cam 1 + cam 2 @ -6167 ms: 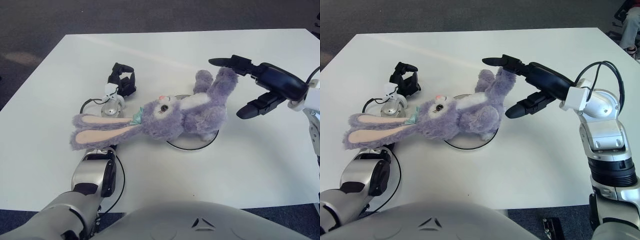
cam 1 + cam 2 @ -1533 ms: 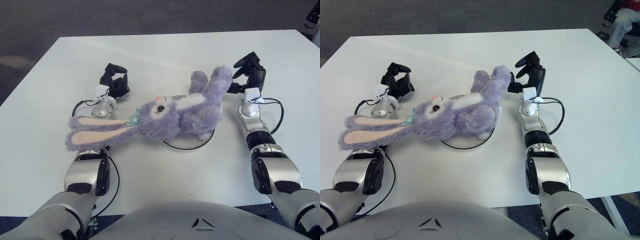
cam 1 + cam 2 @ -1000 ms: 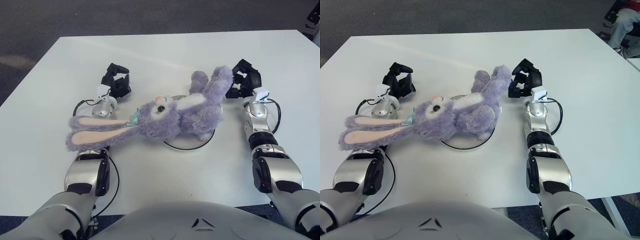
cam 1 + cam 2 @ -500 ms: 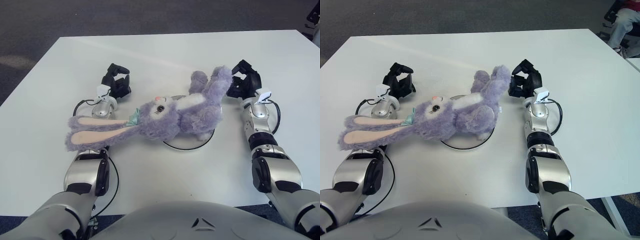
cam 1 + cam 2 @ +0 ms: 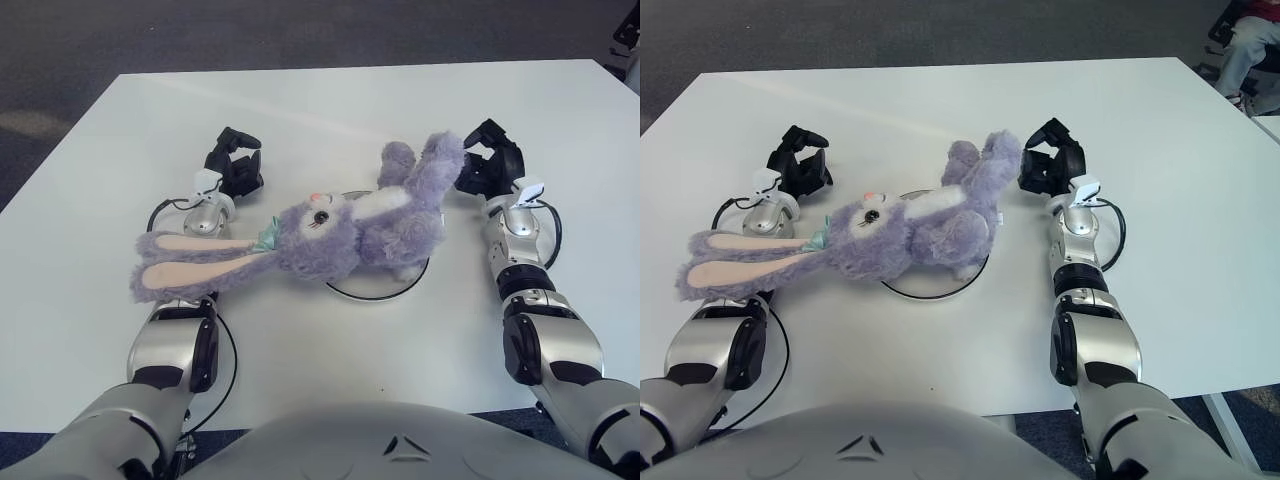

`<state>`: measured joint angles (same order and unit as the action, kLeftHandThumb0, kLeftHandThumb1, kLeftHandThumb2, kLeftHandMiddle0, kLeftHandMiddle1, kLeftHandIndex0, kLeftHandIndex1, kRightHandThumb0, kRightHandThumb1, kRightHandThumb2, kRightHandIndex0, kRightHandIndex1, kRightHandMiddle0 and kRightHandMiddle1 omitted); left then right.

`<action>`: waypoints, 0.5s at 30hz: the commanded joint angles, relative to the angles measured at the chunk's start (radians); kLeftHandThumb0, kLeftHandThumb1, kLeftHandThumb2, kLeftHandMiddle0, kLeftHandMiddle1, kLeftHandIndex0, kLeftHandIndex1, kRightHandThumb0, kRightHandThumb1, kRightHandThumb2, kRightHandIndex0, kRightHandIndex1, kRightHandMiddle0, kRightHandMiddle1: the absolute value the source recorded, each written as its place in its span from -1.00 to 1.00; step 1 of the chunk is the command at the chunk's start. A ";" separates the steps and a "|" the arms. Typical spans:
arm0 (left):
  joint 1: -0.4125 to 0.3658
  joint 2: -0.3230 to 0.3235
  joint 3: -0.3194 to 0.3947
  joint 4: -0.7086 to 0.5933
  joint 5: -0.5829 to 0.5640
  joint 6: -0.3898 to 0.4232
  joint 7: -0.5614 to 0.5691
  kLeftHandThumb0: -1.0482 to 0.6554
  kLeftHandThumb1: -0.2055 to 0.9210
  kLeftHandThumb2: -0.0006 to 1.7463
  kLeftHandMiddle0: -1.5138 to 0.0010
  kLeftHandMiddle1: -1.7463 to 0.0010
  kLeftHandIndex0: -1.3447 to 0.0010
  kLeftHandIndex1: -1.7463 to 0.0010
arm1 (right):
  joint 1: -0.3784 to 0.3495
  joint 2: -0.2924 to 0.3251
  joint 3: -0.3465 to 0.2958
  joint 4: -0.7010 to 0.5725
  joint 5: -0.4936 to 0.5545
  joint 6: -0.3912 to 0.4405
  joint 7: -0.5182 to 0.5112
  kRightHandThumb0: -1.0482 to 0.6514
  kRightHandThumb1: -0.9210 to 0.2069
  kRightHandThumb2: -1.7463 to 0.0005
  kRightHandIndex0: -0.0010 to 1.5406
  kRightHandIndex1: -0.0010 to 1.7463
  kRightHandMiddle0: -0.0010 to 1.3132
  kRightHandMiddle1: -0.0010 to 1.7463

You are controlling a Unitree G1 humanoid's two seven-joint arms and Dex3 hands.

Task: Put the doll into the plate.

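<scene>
Lying on its side, the purple bunny doll (image 5: 340,232) has its tummy and legs over the plate (image 5: 380,285), while its head and long ears (image 5: 195,263) hang off onto the white table (image 5: 320,110). The right hand (image 5: 490,168) shows just to the right of the doll's raised foot, very close to it. Its dark fingers (image 5: 478,180) are curled in and hold nothing. I cannot tell if they touch the fur. The left hand (image 5: 235,165) shows behind the doll's ears, a little way off, with its fingers bent and nothing in them.

The doll looks mostly in the plate, so the job seems nearly done, though the doll is bigger than the plate.

What could go wrong? The right hand is so near the foot that a finger could snag the fluffy fur if it pulls away, and that would drag the doll off the plate. The heavy head and ears hang out to the left, so a small bump could tip the doll out that way
</scene>
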<state>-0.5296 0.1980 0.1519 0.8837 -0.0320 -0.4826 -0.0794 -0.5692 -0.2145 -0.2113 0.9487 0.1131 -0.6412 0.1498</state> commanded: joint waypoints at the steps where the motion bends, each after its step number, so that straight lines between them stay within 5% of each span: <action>1: 0.096 -0.006 -0.009 0.039 0.008 0.009 -0.007 -0.21 0.63 -0.08 -0.24 -1.00 0.53 -1.00 | 0.124 0.061 0.005 0.072 0.003 0.014 0.001 -0.28 -0.17 -0.31 0.59 1.00 -0.23 1.00; 15: 0.097 -0.007 -0.014 0.036 0.013 0.008 -0.002 -0.21 0.61 -0.05 -0.26 -1.00 0.51 -1.00 | 0.124 0.055 0.002 0.065 0.002 0.035 0.002 -0.28 -0.19 -0.30 0.61 1.00 -0.24 1.00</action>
<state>-0.5237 0.1997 0.1482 0.8727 -0.0307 -0.4826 -0.0797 -0.5692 -0.2146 -0.2136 0.9483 0.1131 -0.6223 0.1553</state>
